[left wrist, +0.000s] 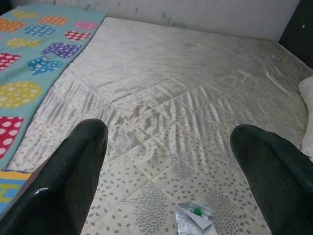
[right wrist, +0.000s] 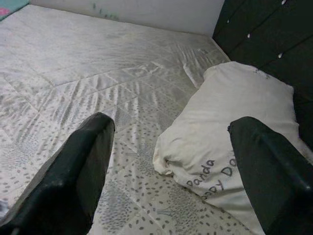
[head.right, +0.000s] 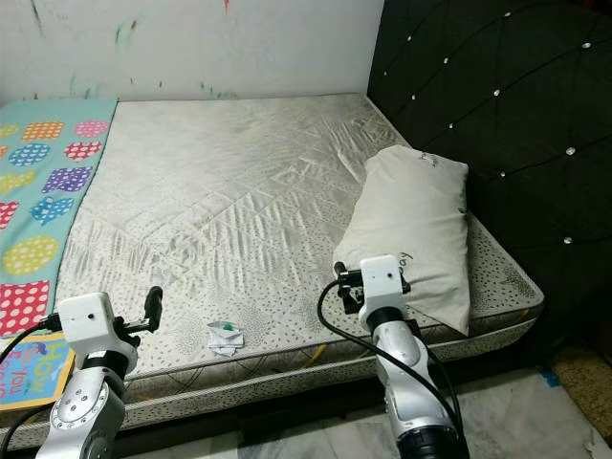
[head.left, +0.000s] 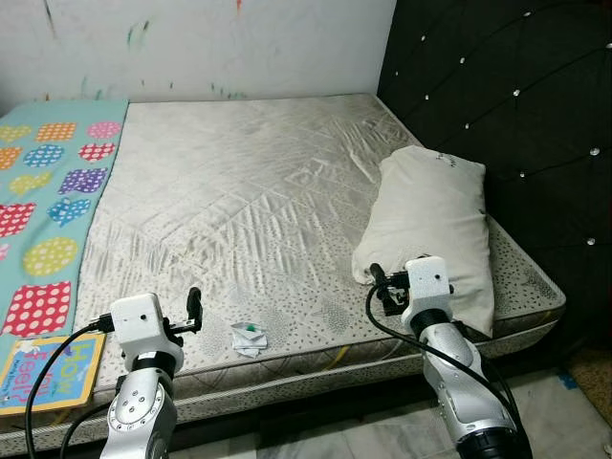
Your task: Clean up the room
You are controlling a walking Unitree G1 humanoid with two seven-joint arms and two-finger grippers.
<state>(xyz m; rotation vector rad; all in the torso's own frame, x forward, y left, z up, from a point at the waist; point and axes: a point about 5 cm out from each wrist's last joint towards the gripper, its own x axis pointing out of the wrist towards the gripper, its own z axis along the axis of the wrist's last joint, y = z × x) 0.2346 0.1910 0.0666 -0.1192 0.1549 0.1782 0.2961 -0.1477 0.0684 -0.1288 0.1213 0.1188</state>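
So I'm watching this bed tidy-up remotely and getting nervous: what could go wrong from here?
The small crumpled wrapper lies flat near the mattress edge; the open left claw may pinch fabric instead. The open right claw hovers at the pillow corner and could nudge it off the edge. The children's book sits close to the left arm's swing.

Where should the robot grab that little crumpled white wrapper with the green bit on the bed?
Probably best to pinch the small crumpled white wrapper across its raised folded edge, coming straight down from above. It lies flat and loose on the pale quilted mattress near the front edge, so a side approach would likely just push it. The open left gripper is nearest.
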